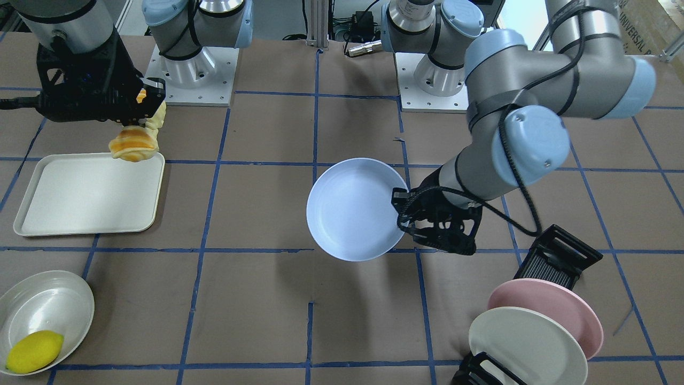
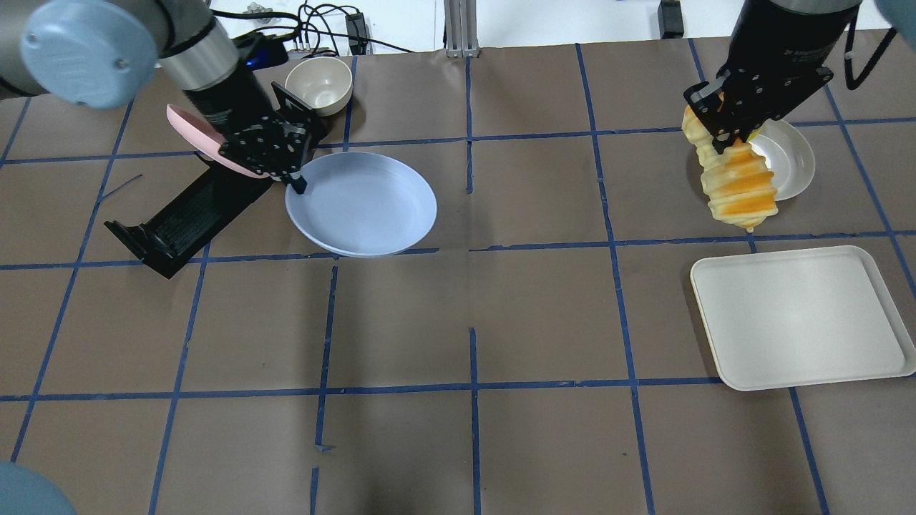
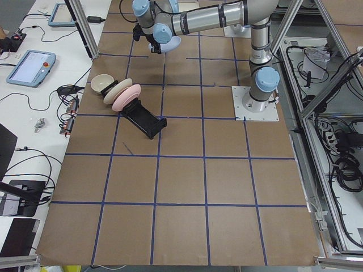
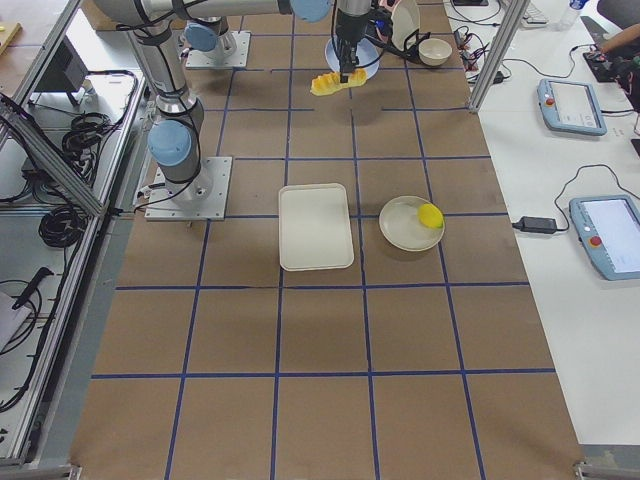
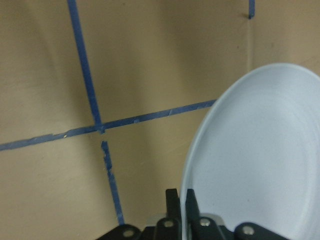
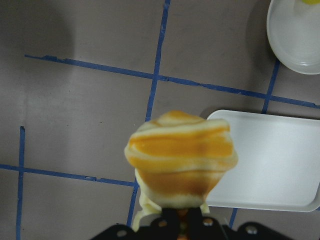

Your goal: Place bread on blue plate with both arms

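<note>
My left gripper (image 1: 402, 207) is shut on the rim of the pale blue plate (image 1: 350, 208) and holds it tilted well above the table, left of centre in the overhead view (image 2: 365, 204). The left wrist view shows the fingers (image 5: 172, 202) pinching the plate's edge (image 5: 255, 165). My right gripper (image 2: 723, 125) is shut on the upper end of the striped bread (image 2: 737, 182). The loaf hangs down in the air by the far corner of the white tray. It fills the middle of the right wrist view (image 6: 181, 160).
A white tray (image 2: 801, 322) lies under and beside the bread. A white bowl (image 1: 48, 305) holds a yellow lemon (image 1: 33, 350). A black rack (image 2: 179, 214) holds a pink plate (image 1: 550, 305) and a cream plate (image 1: 523, 345). A cream bowl (image 2: 318, 82) stands behind.
</note>
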